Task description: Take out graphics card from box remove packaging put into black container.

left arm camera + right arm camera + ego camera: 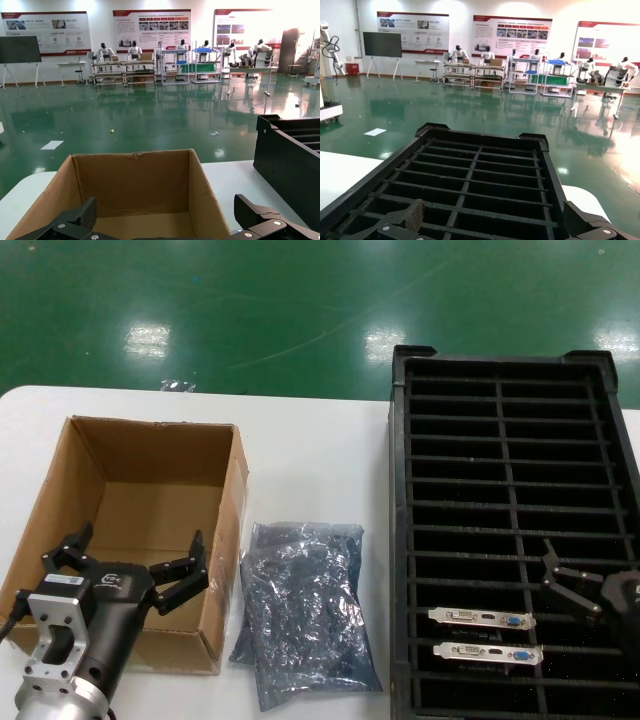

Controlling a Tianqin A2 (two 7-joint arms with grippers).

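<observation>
Head view: your left gripper (128, 562) hangs with its fingers spread wide over the near end of the box (130, 490), holding nothing. The packaging (305, 610) lies crumpled on the table (310, 460), just beside the box. Two graphics cards (482, 618) sit in near slots of the black container (510, 510). Your right gripper (570, 585) hovers to the right of them, fingers apart, empty.

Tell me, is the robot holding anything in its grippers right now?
No, nothing. The left gripper is open over the near end of the cardboard box, and the right gripper is open over the black tray. Neither grips anything.
</observation>
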